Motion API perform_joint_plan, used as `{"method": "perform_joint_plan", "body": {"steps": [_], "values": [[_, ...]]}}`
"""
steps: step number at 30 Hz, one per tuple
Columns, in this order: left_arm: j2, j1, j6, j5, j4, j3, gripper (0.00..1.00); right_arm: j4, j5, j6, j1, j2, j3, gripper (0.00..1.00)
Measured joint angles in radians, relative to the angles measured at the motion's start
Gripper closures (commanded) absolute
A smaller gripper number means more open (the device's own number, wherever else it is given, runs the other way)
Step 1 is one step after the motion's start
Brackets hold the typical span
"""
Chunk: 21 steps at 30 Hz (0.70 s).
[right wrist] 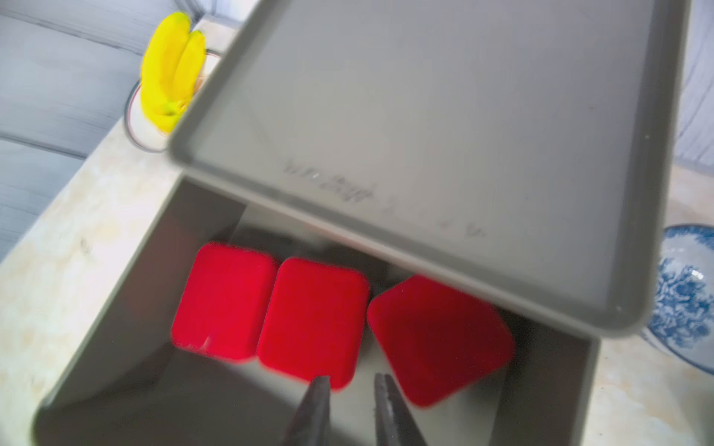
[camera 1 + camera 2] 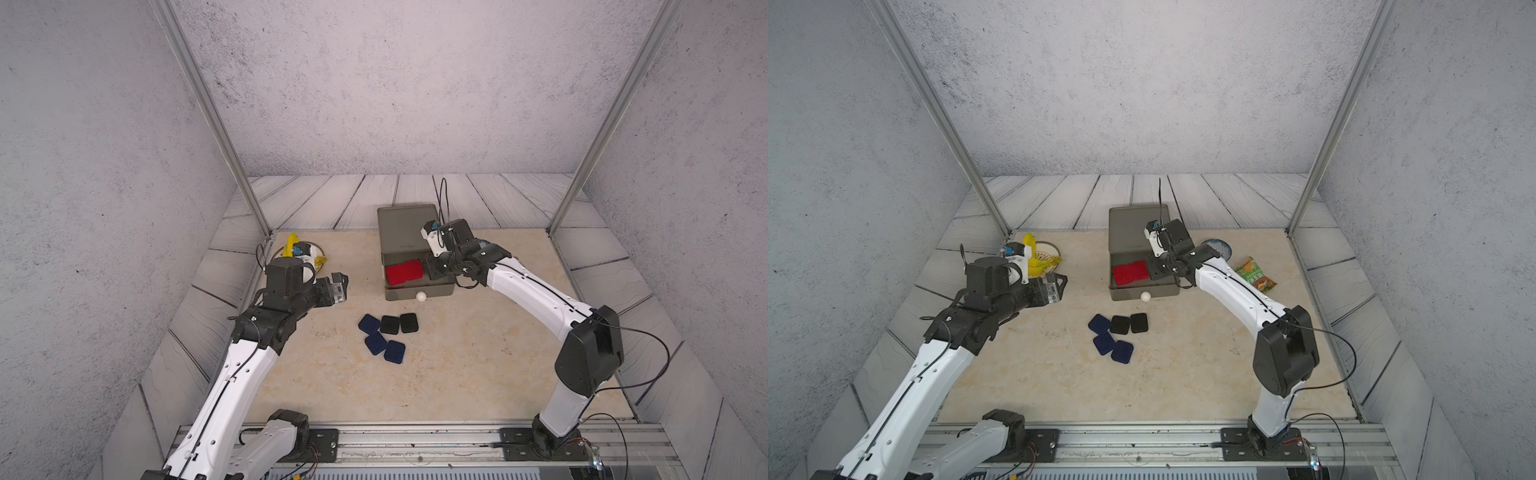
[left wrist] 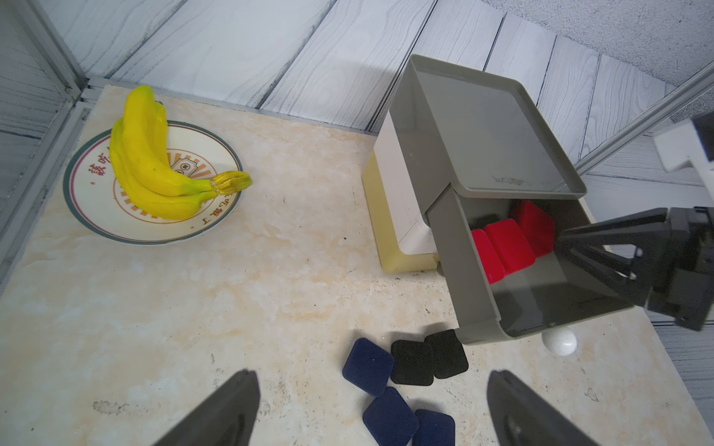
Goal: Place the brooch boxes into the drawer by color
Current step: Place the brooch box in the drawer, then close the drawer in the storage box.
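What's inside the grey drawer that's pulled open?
Three red boxes lie in the grey drawer, two side by side and one turned askew. The cabinet top covers the drawer's back part, so anything there is hidden.

third red box [image 1: 436, 340] partly under cabinet top [image 1: 425, 116], bowl [image 1: 684, 293] cut by edge

Red boxes [image 1: 313, 320], grey drawer [image 2: 440, 289], dark blue boxes [image 2: 376, 344], black boxes [image 2: 390, 324], yellow bananas [image 3: 150, 162], blue-patterned white bowl [image 1: 684, 293]

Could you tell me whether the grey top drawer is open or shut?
Open: the grey drawer juts out past the cabinet top, three red boxes visible inside.
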Motion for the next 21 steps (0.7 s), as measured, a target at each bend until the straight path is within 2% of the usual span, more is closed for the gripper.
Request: {"method": "perform_joint_plan", "body": {"steps": [6,11,13,16,21], "values": [[-0.006,0.0,-0.008,-0.002,-0.001,0.0,0.02,0.022,-0.054,0.023,0.03,-0.23,-0.163,0.54],[-0.025,0.0,-0.018,-0.002,0.0,0.0,0.02,0.103,-0.085,0.123,0.061,-0.444,-0.374,0.49],[-0.031,0.0,-0.023,-0.002,0.0,0.0,0.02,0.143,-0.094,0.185,0.064,-0.512,-0.473,0.43],[-0.031,0.0,-0.03,0.0,0.0,0.0,0.02,0.184,-0.098,0.258,0.064,-0.543,-0.566,0.4],[-0.028,0.0,-0.039,0.018,0.008,0.0,0.02,0.246,-0.102,0.36,0.064,-0.496,-0.599,0.38]]}}
